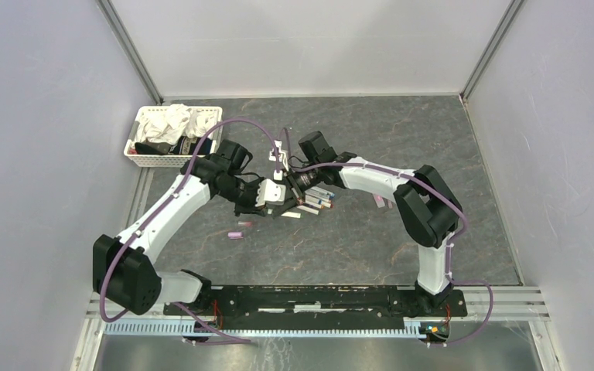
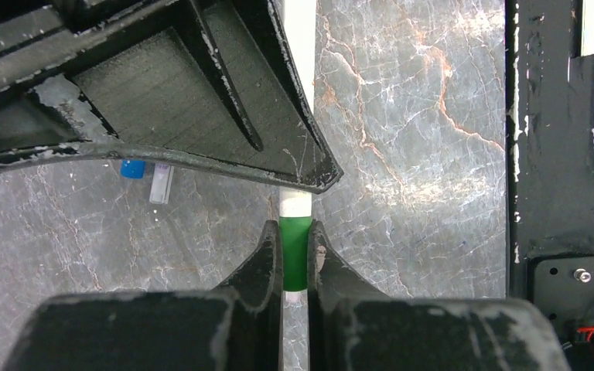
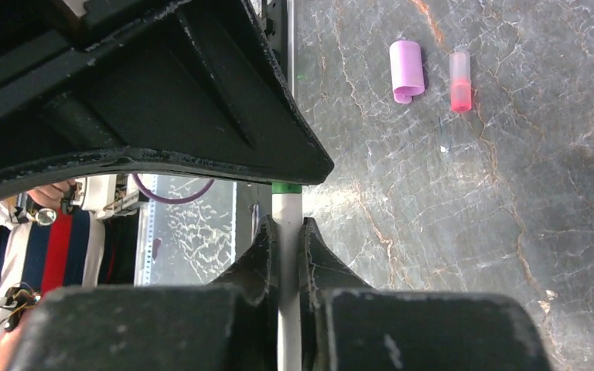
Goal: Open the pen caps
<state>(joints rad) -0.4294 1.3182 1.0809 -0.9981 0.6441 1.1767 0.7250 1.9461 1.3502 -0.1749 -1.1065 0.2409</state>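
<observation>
Near side, just ahead of the arm bases (image 1: 309, 297): seeing a pink-purple cap (image 1: 236, 234) and a smaller pink cap (image 1: 245, 225) lying loose on the grey marble table (image 1: 356, 255), left of centre, close together.

Mid-table, off the surface:
- Got left gripper (image 2: 295, 232) clenched on the green cap (image 2: 295, 255), with fingers (image 2: 269, 259) pressed to both sides of it.
- Got right gripper (image 3: 286, 232) clenched on the white barrel of the same pen (image 3: 288, 207), just short of its green end.
- Reading cap and barrel as one straight line. Can't tell whether seated or parted.

Just beyond the grippers: seeing a cluster of pens (image 1: 319, 197) lying side by side on the table.

From left wrist: picking out a blue cap (image 2: 132, 168) just beside a clear cap (image 2: 162, 184), both down on the marble.

Far left corner: seeing a white basket (image 1: 143, 158) with cloths (image 1: 174, 120) in it.
</observation>
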